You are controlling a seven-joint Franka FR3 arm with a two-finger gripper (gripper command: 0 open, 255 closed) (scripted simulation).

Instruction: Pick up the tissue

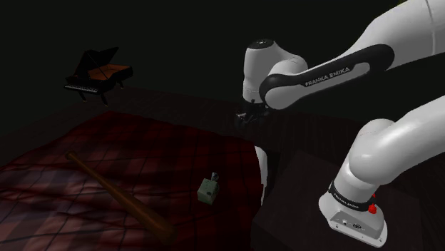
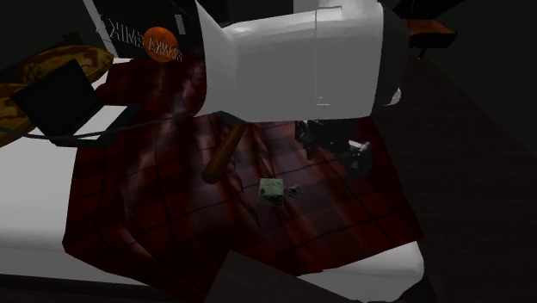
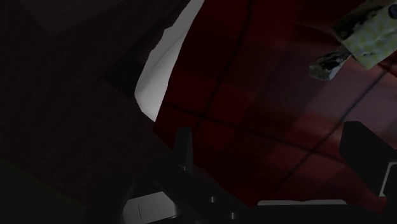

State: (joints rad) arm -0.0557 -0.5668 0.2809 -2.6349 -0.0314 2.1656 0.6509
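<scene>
Tissue box (image 1: 208, 190) | on red plaid blanket (image 1: 107, 164), near the bat (image 1: 118, 194), well apart from gripper (image 3: 270, 137) | gripper spread, empty, above blanket edge | you bring it over the box, straddle it squarely, then lower.

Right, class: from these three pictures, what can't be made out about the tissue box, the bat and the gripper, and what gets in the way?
Tissue box: in the wrist view, part of it is cut off by the picture's edge.
Bat: in the second exterior view, its far end is hidden behind the white arm.
Gripper: in the shoulder view, it is too dark and small to trace its outline.
</scene>
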